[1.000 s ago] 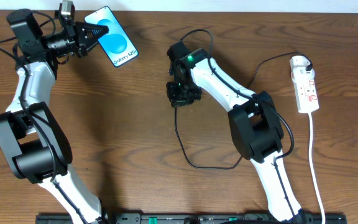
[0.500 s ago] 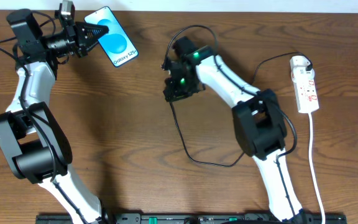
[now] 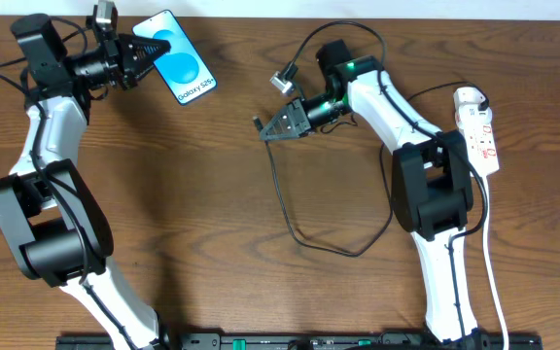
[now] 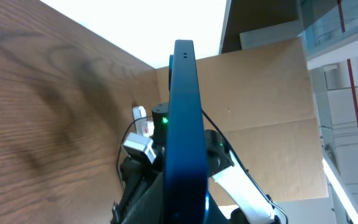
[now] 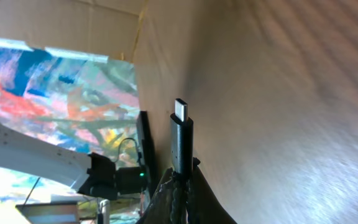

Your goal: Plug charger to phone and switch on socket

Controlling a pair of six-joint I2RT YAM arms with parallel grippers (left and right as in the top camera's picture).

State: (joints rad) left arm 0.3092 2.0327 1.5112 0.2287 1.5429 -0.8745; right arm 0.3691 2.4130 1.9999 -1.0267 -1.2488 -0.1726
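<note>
Desk (image 3: 212, 204) space is split between two grips, and I judge the job roughly half set up with nothing yet connected. At the far left corner my left hand (image 3: 136, 52) is clamped on one edge of the phone (image 3: 178, 60), screen up and lit blue; from the left wrist view I see it edge-on between the fingers, though I cannot tell whether it rests on the wood or hangs just above. Over at the right edge lies the socket (image 3: 481, 136), with the white adapter (image 3: 469, 97) apparently seated at its far end; whether its switch is on I cannot make out, and neither hand is near it. From there the charger (image 3: 290, 228) loops across the middle of the desk and rises to my right hand (image 3: 263, 125), which is closed tight around the cable just behind the plug tip (image 5: 180, 111), the tip poking free beyond the fingers. That tip is well apart from the phone. So both pickups look done; mating the plug with the phone's port and flipping the socket switch are what remain.
</note>
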